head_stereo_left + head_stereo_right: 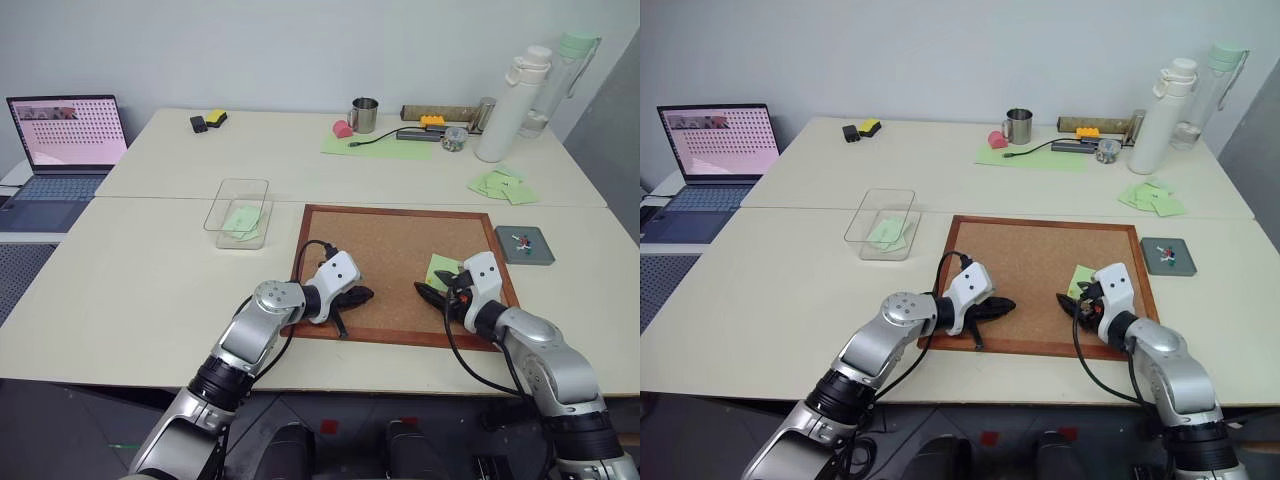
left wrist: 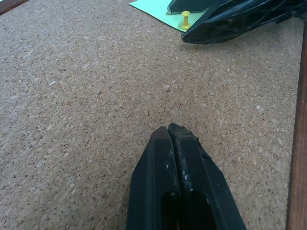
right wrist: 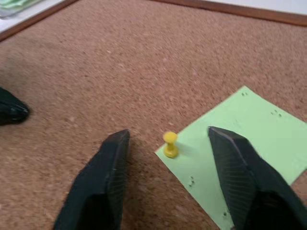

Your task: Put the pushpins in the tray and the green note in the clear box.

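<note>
1. The corkboard (image 1: 395, 270) lies on the desk (image 1: 150, 270) in the lower middle of the head view, its wooden frame around bare cork.
2. The green note (image 3: 244, 143) lies on the cork near the board's right edge, right of centre in the head view; a yellow pushpin (image 3: 169, 143) stands upright in one corner of it.
3. The right gripper (image 3: 168, 158) hovers low over that corner with its jaws released, one finger on bare cork and the other over the note, the yellow pin standing between them and touched by neither.
4. The left gripper (image 1: 358, 296) rests over the lower left part of the cork, its jaws clenched on nothing, tips pressed together in the left wrist view.
5. The tray (image 1: 525, 245) sits on the desk just right of the corkboard, at the right of the head view, with a few pushpins (image 1: 520, 239) in it, red, blue and white among them.
6. The clear box (image 1: 240, 210) sits on the desk up and to the left of the board, with pale green notes lying inside it.
7. A heap of green notes (image 1: 503, 185) lies on the desk above the tray, towards the upper right.
</note>
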Tool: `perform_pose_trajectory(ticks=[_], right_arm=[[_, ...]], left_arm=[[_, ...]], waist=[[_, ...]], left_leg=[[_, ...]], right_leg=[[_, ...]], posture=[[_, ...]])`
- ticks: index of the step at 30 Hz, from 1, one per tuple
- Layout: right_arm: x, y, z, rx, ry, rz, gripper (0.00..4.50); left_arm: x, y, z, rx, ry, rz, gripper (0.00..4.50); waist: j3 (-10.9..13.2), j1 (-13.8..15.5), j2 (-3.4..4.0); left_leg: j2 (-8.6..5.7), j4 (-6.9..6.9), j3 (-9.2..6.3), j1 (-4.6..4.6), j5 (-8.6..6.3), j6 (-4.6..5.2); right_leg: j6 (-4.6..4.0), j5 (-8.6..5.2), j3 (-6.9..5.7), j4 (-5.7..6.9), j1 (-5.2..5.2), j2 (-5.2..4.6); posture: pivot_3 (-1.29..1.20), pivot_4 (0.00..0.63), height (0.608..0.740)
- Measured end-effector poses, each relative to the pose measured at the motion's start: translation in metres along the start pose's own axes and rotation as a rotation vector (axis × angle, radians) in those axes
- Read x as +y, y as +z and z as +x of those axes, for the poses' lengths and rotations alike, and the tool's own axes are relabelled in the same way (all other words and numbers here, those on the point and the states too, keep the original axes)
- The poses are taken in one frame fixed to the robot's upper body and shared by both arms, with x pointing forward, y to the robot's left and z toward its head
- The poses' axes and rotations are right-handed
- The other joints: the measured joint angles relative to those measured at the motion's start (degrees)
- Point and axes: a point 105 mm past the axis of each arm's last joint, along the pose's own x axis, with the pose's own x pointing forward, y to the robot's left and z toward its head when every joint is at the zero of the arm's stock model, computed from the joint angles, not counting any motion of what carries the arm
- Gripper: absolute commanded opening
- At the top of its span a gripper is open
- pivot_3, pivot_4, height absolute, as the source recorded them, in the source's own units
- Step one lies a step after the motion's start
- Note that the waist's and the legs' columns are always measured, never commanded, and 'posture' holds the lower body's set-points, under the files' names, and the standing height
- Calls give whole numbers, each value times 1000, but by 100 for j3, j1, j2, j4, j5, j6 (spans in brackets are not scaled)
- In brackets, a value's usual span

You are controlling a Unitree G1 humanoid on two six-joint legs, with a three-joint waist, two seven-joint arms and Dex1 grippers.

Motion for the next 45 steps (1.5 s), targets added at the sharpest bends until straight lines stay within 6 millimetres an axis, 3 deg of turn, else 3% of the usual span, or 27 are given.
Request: perform_pose_trajectory(ticks=[9,20,23,26,30,32,34,36,42,45], right_arm=[[2,2,2,-9,7,0,56],[0,6,0,-29,11,25,56],[-7,31,-9,-98,-3,-39,56],[-7,53,-20,-122,31,-166,56],[1,58,-25,-103,89,-272,0],[3,58,-27,-88,110,-338,0],[7,55,-31,-49,157,-481,0],[10,56,-32,-49,179,-548,0],[17,60,-33,-80,203,-634,0],[30,71,-36,-133,229,-680,0]], left_arm=[[0,0,0,-1,3,-1,0],[0,0,0,-3,1,1,0],[0,0,1,-6,0,-7,0],[0,4,3,-53,-9,-139,0],[3,17,1,-158,-27,-316,638],[10,34,-4,-249,-33,-426,1009],[23,66,-19,-410,-80,-622,1450],[26,85,-30,-487,-125,-690,1933],[24,90,-33,-538,-180,-864,3045],[20,94,-32,-561,-222,-919,3572]], waist=[[0,0,0],[1,1,0],[0,5,-1],[2,10,-6],[9,12,-12],[13,16,-17],[22,13,-31],[25,10,-37],[35,14,-54],[37,16,-57]], left_leg=[[-1,0,1,0,0,0],[-2,0,1,-4,0,0],[-2,3,1,-7,0,0],[-3,6,-5,-13,0,0],[-4,8,-10,-26,0,0],[-5,8,-10,-29,0,0],[-5,10,-12,-29,0,0],[-5,10,-13,-27,0,0],[-7,10,-14,-26,1,-2],[-8,10,-13,-26,1,-2]], right_leg=[[0,0,1,0,0,0],[1,0,1,0,-4,-1],[3,0,0,-1,-4,-1],[20,-10,-6,-1,-6,-2],[18,-8,-12,-1,-14,-2],[17,-7,-12,-1,-15,-2],[29,-13,-16,-2,-15,-2],[30,-14,-17,-2,-12,-2],[12,-2,-14,1,-12,-3],[9,0,-13,1,-12,-3]], posture=[[0,150,740],[0,150,740],[0,150,740],[0,150,740],[0,150,740],[0,150,740],[0,150,740],[0,150,740],[0,150,740],[0,150,740]])
